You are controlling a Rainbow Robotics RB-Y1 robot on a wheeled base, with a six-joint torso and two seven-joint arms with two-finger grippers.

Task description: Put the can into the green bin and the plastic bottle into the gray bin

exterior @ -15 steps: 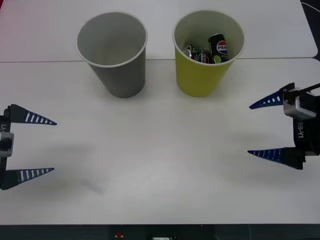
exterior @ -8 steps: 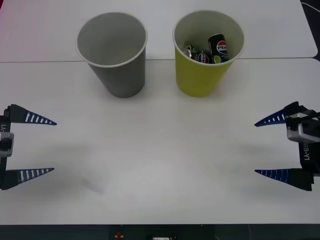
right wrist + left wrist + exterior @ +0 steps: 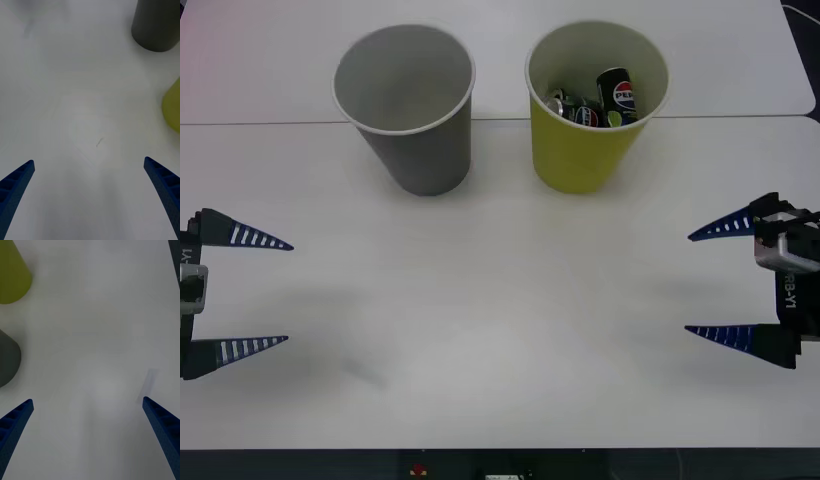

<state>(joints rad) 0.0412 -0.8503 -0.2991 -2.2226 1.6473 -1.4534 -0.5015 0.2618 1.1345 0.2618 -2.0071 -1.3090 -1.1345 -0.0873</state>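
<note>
White table [image 3: 500,300], two bins at the far side. Left gripper [image 3: 265,292] and right gripper [image 3: 705,282] both well above the table at its edges, fingers spread wide, nothing between them. Can [image 3: 617,96] sits upright inside the green bin [image 3: 580,150], well beyond the right fingertips. Gray bin [image 3: 420,150] stands just beside it.

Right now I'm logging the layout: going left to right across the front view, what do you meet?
Left gripper, fingers open → gray bin → green bin with cans inside → right gripper, fingers open.
</note>
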